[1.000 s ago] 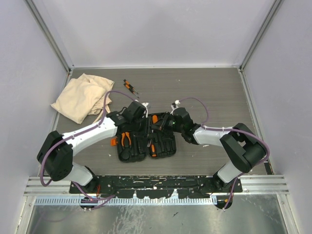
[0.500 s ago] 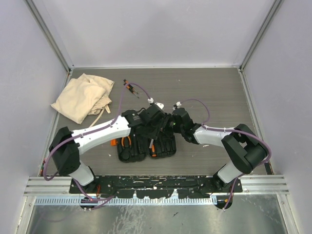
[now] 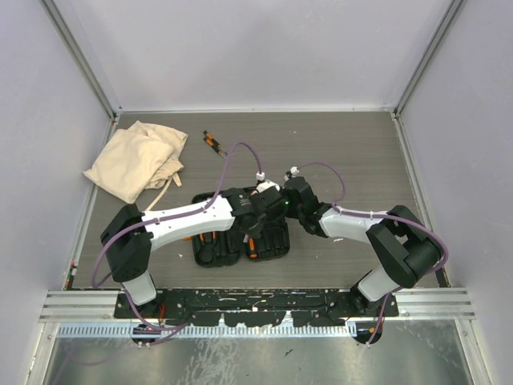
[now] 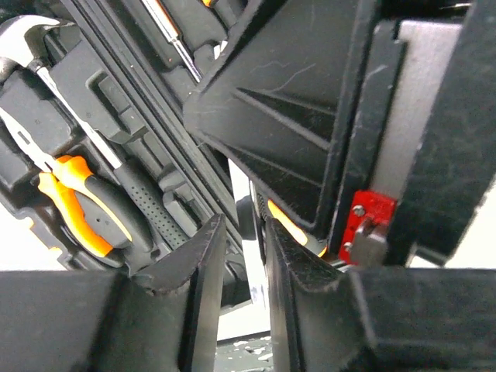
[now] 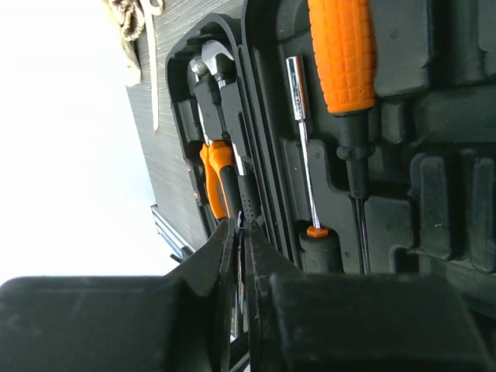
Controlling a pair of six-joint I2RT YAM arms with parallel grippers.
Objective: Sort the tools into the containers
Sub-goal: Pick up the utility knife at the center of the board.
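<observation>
1. Turned L gripper (image 3: 258, 210) since prev frame, still near centre of case (image 3: 210, 257), beside R gripper (image 3: 282, 205).
2. L jaws a slit apart; can't tell if holding anything.
3. R jaws pinched together, likely on something thin.
4. Pliers (image 4: 74, 201), hammer (image 4: 31, 46) in case left half; screwdrivers (image 5: 341, 54) in right.

Left arm (image 3: 192, 215) blocks the tool case (image 3: 212, 250) — open table (image 3: 361, 144) beyond.

Overhead view evenly, softly lit, shadows faint; both wrist views blow out to white beyond the black moulded plastic tool case (image 5: 403, 194); its recesses lie dim.
</observation>
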